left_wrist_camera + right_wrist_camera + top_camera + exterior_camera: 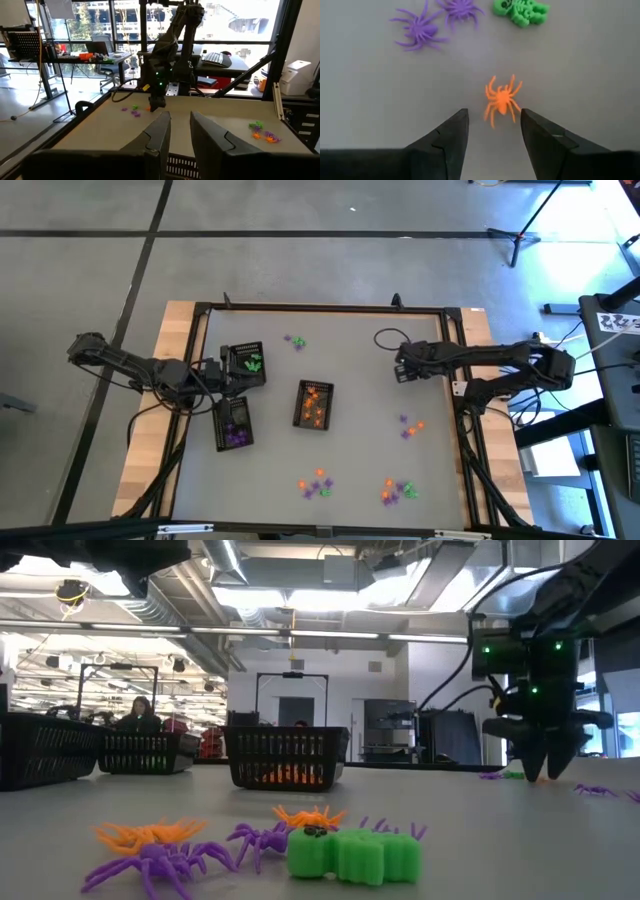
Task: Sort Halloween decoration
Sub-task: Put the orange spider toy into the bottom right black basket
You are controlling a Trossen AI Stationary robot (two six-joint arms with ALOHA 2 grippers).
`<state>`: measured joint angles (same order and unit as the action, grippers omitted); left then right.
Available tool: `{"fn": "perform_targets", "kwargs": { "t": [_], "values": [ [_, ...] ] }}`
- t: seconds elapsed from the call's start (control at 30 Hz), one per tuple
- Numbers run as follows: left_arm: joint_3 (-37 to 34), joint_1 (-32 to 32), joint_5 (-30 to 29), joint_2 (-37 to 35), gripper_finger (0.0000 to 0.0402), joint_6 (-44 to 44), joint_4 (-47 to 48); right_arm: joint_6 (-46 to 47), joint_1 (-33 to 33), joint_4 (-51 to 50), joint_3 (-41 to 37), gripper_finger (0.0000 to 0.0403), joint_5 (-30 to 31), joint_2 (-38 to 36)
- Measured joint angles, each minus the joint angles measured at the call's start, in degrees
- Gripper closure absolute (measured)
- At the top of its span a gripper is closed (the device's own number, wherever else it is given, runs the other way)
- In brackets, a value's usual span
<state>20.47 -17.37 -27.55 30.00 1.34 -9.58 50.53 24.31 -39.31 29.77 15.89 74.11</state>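
The orange spider [501, 100] is the piece of Halloween decoration [316, 485] we care about now. It lies flat on the grey table [350, 360], at about 2 o'clock from the table's middle. Two purple spiders [420, 32] and a green skeleton toy [522, 11] lie near it, not touching it.

The right gripper [494, 116] hangs over the spider. Its two fingers are apart, one on each side of the spider, and they hold nothing.

We think the step is picking up this spider. Next the fingers need to go down and close on its small body. Its legs are thin, so it could slip out. Then it should go to the black tray with orange things [313, 384] near the middle of the table.

The tray with green things [245, 350] and the tray with purple things [235, 442] sit at about 9 o'clock. The left gripper [179, 117] waits there, above the trays, with its fingers a little apart and nothing between them.

More little toys lie at 5 and 6 o'clock.

We can read no words or labels anywhere.
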Motion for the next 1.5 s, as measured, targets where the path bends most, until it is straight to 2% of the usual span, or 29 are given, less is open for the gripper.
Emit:
{"fn": "perform_targets", "kwargs": {
  "t": [0.23, 0.33, 0.53, 0.6, 0.8, 1.27, 1.5],
  "values": [
    [0.0, 0.0, 0.0, 0.0, 0.0334, 0.0, 0.0, -1.4, 1.2, 3.2, -1.4, 0.0236, 0.6, 0.0],
    [0.0, 0.0, -0.1, 0.0, 0.0334, 0.0, 0.0, -1.5, 1.2, 4.0, -1.5, 0.0273, 0.3, 0.0],
    [0.0, 0.0, -0.1, 0.0, 0.0334, 0.0, 0.0, -4.3, 1.2, 5.1, -1.5, 0.0376, 0.5, 0.1],
    [0.0, 0.0, -0.1, 0.0, 0.0334, 0.0, 0.0, -4.9, 1.2, 5.4, -1.4, 0.0395, 0.8, 0.0],
    [0.0, 0.0, -0.4, 0.0, 0.0334, 0.0, 0.0, -6.6, 1.1, 4.5, 2.5, 0.0392, -2.0, 0.0],
    [0.0, 0.0, -0.3, 0.0, 0.0334, 0.0, 0.1, -8.1, -10.2, 2.7, 14.8, 0.0398, 0.3, 0.0],
    [0.0, 0.0, -0.3, 0.0, 0.0334, 0.0, 0.1, -8.4, -5.8, -4.4, 12.5, 0.0383, -0.1, -0.1]
  ]
}}
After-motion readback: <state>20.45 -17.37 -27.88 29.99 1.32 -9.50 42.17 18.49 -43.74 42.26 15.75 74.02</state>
